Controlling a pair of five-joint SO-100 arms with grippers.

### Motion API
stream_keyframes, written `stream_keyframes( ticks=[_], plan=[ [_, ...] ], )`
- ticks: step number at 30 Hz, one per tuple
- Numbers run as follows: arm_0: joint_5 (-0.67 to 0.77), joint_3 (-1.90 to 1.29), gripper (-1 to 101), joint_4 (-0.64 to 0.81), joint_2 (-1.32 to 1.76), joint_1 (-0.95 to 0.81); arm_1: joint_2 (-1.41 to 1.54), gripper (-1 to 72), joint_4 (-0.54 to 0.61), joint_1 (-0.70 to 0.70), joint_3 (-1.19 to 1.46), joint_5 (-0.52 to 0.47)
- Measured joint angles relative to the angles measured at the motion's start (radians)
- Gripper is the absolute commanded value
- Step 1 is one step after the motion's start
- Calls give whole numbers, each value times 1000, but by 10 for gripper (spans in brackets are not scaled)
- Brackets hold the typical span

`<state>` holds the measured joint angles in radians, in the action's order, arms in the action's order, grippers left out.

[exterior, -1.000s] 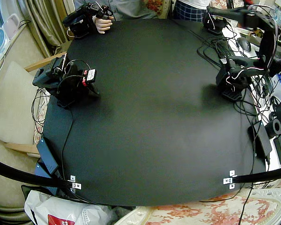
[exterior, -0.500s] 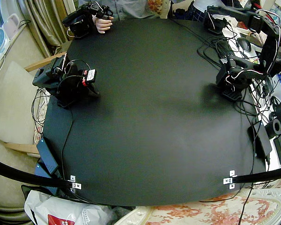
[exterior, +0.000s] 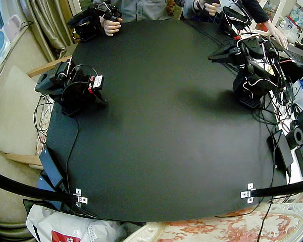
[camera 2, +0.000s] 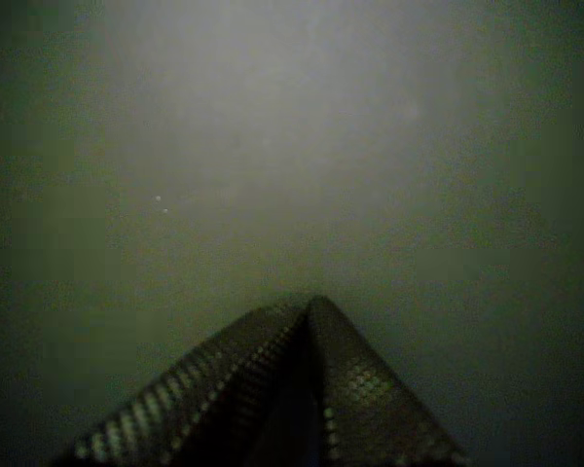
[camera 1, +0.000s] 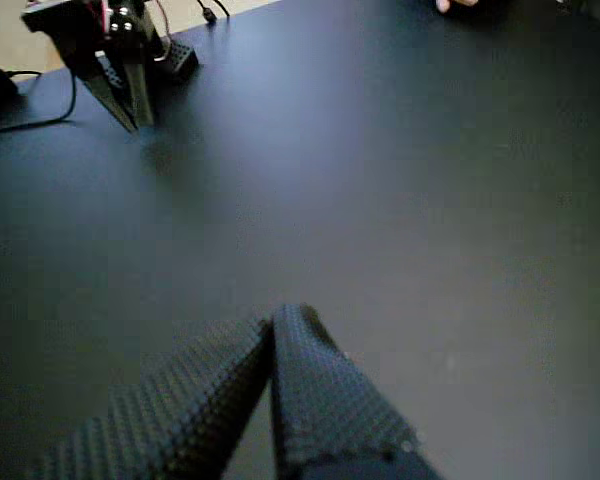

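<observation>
Step in hand: I judge that this is a waiting pose. Neither of your grippers grasps or touches any object.
Left arm: your left arm (exterior: 252, 68) is half unfolded. Its forearm reaches out level over the table (exterior: 161, 136), toward the middle of the frame.
Left gripper: the left gripper (exterior: 215, 54) hangs in the air in the upper right of the fixed view. In a wrist view (camera 1: 275, 325) its two fingers meet at the tip, so it is clenched on nothing.
Right arm: your right arm (exterior: 70, 88) sits folded low over its base, at the middle left of the fixed view.
Right gripper: the right gripper (camera 1: 132, 115) points down at the table, in the upper left of that wrist view. In a wrist view (camera 2: 307, 306) its fingers are pressed together and nothing is between them.
Nearest thing: for both grippers it is the black table top itself. The right one is close above it and the left one is well above it.
Around: cables (exterior: 265, 108) lie near the left arm's base, and a person's hand (exterior: 111, 26) is at the top edge.
Next move calls for: before any grasp, I think you must first open the jaws. You must also lower the left gripper.
</observation>
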<state>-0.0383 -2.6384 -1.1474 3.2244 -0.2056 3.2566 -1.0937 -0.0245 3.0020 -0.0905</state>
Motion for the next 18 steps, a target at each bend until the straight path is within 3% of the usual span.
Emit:
stream_keyframes(
  ticks=[9, 18],
  plan=[
    [12, -472, 0, 110, -2, 75, -2, -3, 0, 0, 0, 2],
    [9, -485, 0, 115, -3, 77, -2, -3, 0, 0, 0, 2]
  ],
)
